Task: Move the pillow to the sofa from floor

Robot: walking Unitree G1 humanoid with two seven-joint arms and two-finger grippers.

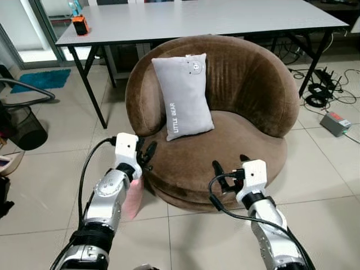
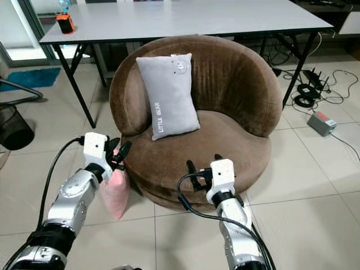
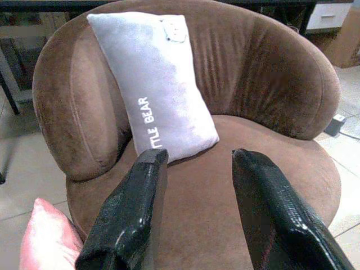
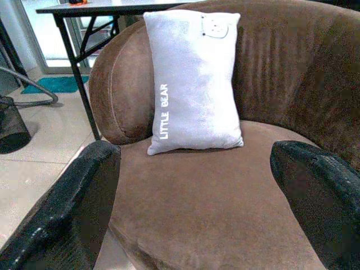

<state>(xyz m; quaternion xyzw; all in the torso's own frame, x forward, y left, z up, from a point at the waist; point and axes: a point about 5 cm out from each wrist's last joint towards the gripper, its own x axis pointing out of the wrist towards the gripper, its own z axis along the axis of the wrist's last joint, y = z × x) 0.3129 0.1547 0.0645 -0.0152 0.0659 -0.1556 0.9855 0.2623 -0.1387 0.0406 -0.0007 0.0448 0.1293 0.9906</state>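
Observation:
A grey pillow [image 1: 185, 95] printed "LITTLE BEAR" stands upright on the seat of a round brown sofa [image 1: 253, 84], leaning against the backrest on its left side. A pink pillow [image 2: 115, 191] lies on the floor against the sofa's front left edge. Just above the pink pillow, at the sofa's front left rim, my left gripper [image 1: 147, 153] is open with nothing between its fingers [image 3: 135, 208]. My right gripper [image 1: 230, 164] is open and empty in front of the seat's front edge, its fingers [image 4: 73, 202] spread wide.
A grey table [image 1: 225, 17] stands close behind the sofa, with an orange object [image 1: 80, 25] on its left corner. Cables and a grey power box [image 1: 335, 122] lie on the tiles at right. A black bin [image 1: 25, 129] and a teal mat [image 1: 42, 79] are at left.

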